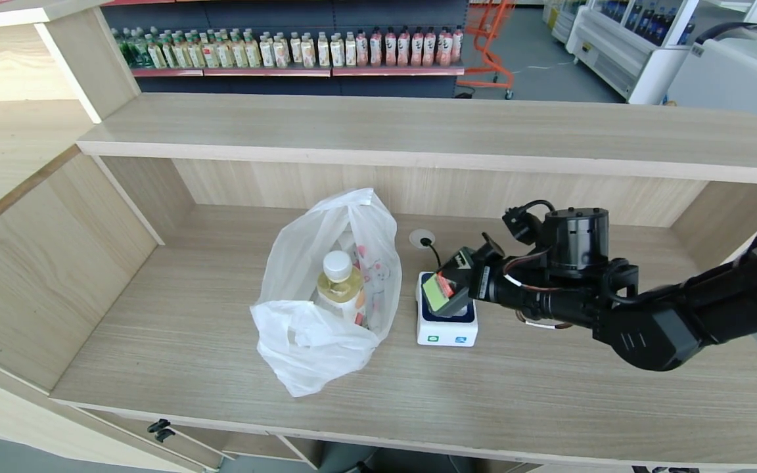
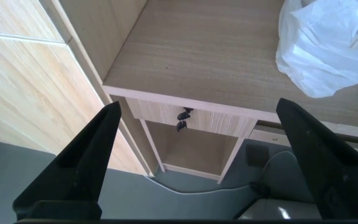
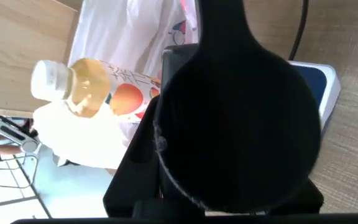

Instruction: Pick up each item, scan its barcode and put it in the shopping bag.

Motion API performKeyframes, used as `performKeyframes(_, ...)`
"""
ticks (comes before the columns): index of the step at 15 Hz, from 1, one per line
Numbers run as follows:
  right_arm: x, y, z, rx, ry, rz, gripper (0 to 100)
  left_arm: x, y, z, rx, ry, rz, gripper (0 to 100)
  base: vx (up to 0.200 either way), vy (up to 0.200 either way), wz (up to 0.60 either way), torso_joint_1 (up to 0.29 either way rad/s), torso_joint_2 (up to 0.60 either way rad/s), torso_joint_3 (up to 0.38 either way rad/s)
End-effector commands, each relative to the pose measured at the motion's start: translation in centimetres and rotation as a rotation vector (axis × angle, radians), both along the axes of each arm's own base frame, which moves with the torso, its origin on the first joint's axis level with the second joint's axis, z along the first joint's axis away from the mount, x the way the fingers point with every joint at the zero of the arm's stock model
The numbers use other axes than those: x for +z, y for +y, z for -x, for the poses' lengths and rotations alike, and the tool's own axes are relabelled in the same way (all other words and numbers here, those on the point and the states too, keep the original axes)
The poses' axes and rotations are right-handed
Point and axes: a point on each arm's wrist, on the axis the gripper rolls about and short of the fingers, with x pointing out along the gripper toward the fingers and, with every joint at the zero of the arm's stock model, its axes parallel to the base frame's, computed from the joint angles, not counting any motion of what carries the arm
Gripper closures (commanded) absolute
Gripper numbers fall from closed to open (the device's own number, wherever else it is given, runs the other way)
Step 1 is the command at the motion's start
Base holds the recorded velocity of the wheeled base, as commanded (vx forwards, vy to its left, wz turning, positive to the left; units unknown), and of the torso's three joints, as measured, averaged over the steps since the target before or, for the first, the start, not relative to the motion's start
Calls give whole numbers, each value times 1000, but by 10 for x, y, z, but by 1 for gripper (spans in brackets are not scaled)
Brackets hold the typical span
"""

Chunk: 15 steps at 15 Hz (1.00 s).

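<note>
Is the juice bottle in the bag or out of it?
In. The bottle stands inside the white shopping bag, with plastic around it and its white cap showing through the bag's open top.

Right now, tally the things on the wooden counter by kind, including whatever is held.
Thin white plastic shopping bag: 1
White-capped bottle of yellow drink, inside the bag: 1
White-and-blue scanner box: 1
Small green packet in the right gripper: 1
Total: 4

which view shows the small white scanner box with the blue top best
The head view: the small white scanner box shows its front and blue top below the right gripper. The right wrist view catches one corner of the box; the left wrist view faces the drawer and the floor.
</note>
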Motion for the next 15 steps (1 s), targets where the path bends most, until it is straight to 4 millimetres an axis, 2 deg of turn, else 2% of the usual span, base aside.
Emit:
performKeyframes(1, 57, 6, 31, 34, -85, -107, 100, 0, 0, 0, 0, 0, 0, 0, 0, 0, 0, 0, 0, 0)
performKeyframes(2, 68, 1, 45, 45, -101, -99, 100, 0, 0, 0, 1, 0, 0, 0, 0, 0, 0, 0, 0, 0)
performKeyframes(3, 72, -5, 54, 46, -108, -89, 100, 0, 0, 0, 0, 0, 0, 0, 0, 0, 0, 0, 0, 0)
performKeyframes(7, 61, -34, 70, -2, -96, -39, 100, 0, 0, 0, 0, 0, -3, 0, 0, 0, 0, 0, 0, 0)
performKeyframes(8, 60, -39, 69, -18, -95, -38, 100, 0, 0, 0, 0, 0, -3, 0, 0, 0, 0, 0, 0, 0)
performKeyframes(10, 60, -43, 65, -35, -92, -36, 100, 0, 0, 0, 0, 0, 2, 0, 0, 200, 0, 0, 0, 7)
performKeyframes(15, 56, -41, 60, -29, -102, -10, 100, 0, 0, 0, 1, 0, 0, 0, 0, 200, 0, 5, 2, 4)
